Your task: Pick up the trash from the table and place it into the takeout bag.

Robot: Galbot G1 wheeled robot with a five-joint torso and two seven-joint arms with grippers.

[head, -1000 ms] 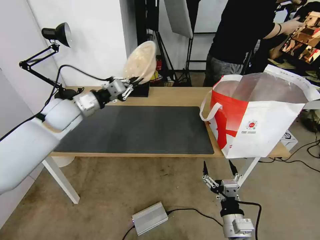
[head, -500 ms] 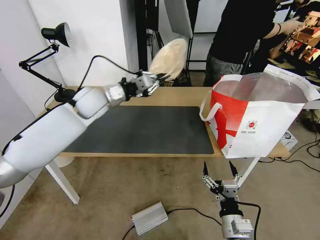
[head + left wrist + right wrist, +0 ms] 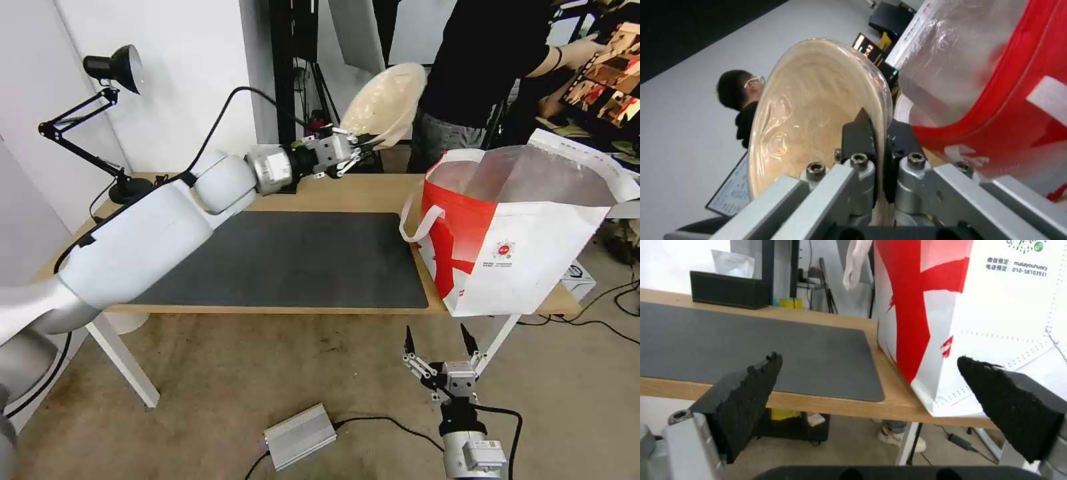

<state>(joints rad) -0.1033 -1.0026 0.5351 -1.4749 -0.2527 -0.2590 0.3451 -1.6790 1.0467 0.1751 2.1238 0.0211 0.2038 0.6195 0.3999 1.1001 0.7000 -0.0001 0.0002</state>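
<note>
The table (image 3: 347,193), a long light-wood top, is seen below the left gripper (image 3: 363,142), with its dark grey mat (image 3: 280,260) spread beneath and behind that gripper's outstretched arm. The takeout bag (image 3: 527,253), red and white with a foil lining, is stood open on the table's end, just beyond and below the left gripper's fingertips; in the left wrist view its red wall (image 3: 1009,110) is seen close beside the gripper. The beige shallow bowl (image 3: 385,103) is held in the air above the table's far edge, tilted nearly on edge, short of the bag's mouth. Its rim is clamped between the left gripper's two black pads (image 3: 860,133), which are closed against either side of the bowl's wall (image 3: 813,110). The right gripper (image 3: 437,340) is held low in front of the table, below the bag, pointing level and forward, with its fingers (image 3: 746,386) spread wide apart and nothing between them. A black tissue box (image 3: 729,290) is seen at the table's far edge, well beyond the right gripper.
</note>
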